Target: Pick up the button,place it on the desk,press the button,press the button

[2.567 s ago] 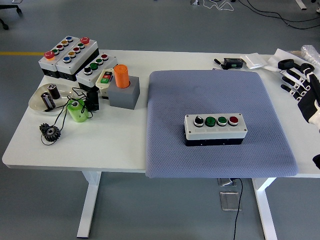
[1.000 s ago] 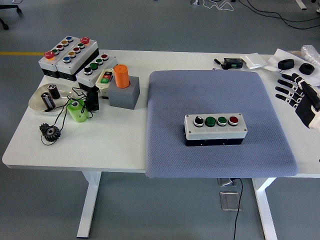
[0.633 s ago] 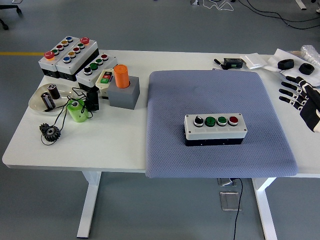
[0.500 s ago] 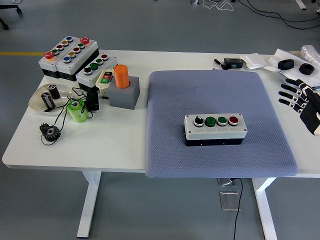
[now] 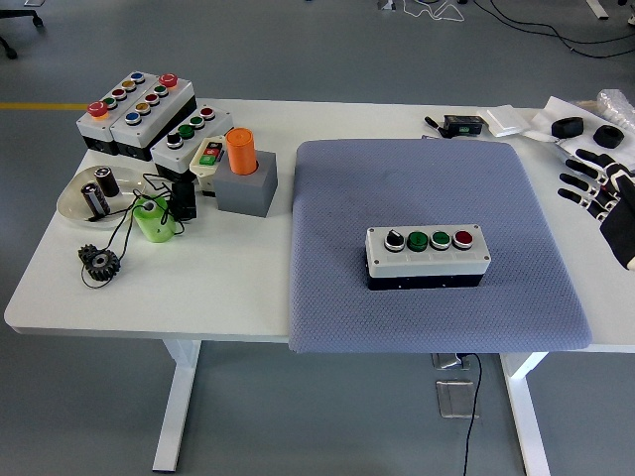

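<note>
While the four-button control box (image 5: 427,255) sits on the grey mat (image 5: 337,297), our right hand (image 5: 607,198) hovers ungrasping, well off to its right.
We see its fingers (image 5: 579,180) spread and holding nothing, over the white table (image 5: 228,288) edge; beyond the hand lie small black parts (image 5: 583,129) and a white packet (image 5: 506,120).
</note>
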`<state>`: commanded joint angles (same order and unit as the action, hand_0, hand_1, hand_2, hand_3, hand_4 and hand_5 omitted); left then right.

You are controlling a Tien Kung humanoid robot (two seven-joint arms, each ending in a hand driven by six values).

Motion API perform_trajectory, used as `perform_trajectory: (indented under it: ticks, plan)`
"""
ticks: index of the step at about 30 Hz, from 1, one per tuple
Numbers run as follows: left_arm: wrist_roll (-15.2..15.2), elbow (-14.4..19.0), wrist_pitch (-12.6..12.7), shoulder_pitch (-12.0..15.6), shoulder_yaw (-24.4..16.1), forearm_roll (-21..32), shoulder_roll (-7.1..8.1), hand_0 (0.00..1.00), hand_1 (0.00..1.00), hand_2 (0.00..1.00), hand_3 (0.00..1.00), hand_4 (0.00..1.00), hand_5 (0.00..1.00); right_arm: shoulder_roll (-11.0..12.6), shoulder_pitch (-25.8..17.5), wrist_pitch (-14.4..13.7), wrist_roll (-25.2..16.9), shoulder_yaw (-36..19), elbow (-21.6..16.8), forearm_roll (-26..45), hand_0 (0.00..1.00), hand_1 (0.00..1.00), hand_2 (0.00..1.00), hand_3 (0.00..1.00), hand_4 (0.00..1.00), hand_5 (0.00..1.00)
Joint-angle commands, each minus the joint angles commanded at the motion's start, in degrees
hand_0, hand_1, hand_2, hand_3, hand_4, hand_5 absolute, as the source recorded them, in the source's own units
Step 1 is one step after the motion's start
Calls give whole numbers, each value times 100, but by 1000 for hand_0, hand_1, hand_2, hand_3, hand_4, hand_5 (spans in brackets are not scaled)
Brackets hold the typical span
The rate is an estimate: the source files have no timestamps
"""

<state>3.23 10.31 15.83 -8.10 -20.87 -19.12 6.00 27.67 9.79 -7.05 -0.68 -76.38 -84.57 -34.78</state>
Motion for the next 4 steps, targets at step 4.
perform_trajectory:
  ticks: [4]
  plan:
    - [-20, 0, 2, -21, 53, 90, 3, 651, 702, 695, 501, 323, 998, -39, -21, 14, 24, -103, -28, -65, 779, 726, 746, 716, 524, 642]
